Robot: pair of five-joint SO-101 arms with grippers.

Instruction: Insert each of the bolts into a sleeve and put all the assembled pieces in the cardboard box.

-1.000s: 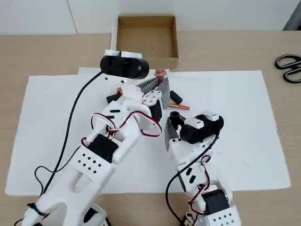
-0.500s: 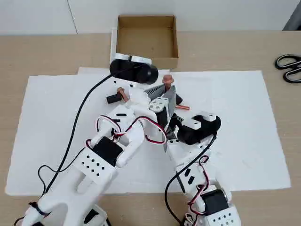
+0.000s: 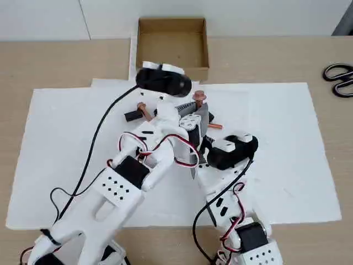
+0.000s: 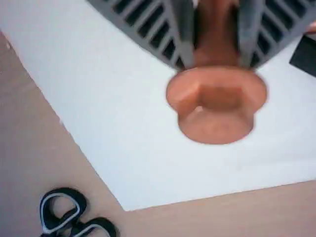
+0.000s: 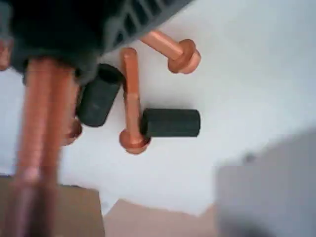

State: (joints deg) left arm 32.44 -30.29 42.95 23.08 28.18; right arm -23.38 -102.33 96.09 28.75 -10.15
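Nearest the table's front edge stands the right arm [image 3: 229, 153], folded low over the white sheet [image 3: 287, 149] that covers the tabletop [image 3: 60, 61]. Its right tool [image 3: 197, 159] points toward the middle of the sheet and is tucked under the other arm; I cannot tell whether it is apart or together.

The left arm [image 3: 129, 171] stretches from the near left corner diagonally across the sheet. Its left tool [image 4: 216, 44] is clamped on the shank of a copper bolt [image 4: 216, 103], gripping from both sides. The bolt is raised off the sheet and its flanged hex head sticks out past the tips.

Just beyond, loose parts lie on the sheet. A black sleeve [image 5: 172, 123] touches the head end of a second bolt [image 5: 129, 98]. Another sleeve [image 5: 98, 96] lies along that bolt's other side, and a third bolt [image 5: 170, 48] lies close by.

Farther back, the cardboard box [image 3: 207, 49] sits at the sheet's far edge with its top open and its brown floor mostly in plain sight. Black-handled scissors [image 3: 339, 77] lie on the bare tabletop at the far right, well apart from everything else.
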